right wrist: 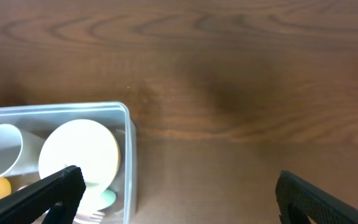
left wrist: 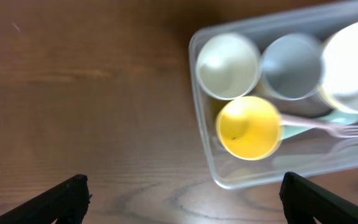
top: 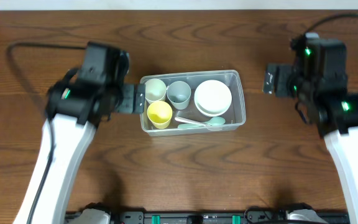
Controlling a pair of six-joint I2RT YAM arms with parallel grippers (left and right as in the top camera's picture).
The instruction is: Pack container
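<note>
Clear container (top: pixel 242 102), just beside left gripper (top: pixel 139 99)

Dark wood-grain table (top: pixel 185 180), with a black cable (top: pixel 17 44) across its far-left part.

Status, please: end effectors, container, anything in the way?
Left end effector open, empty, beside clear rectangular plastic container. Right end effector open, empty. Container already loaded. Nothing blocking.

Looks like a robotics lab bench; white left arm (top: pixel 51 168) and right arm (top: pixel 353 168) rise from a black rail (top: pixel 191 218) at bottom centre; cable (top: pixel 17 46) upper left; wood-grain worktop (top: pixel 185 180).
</note>
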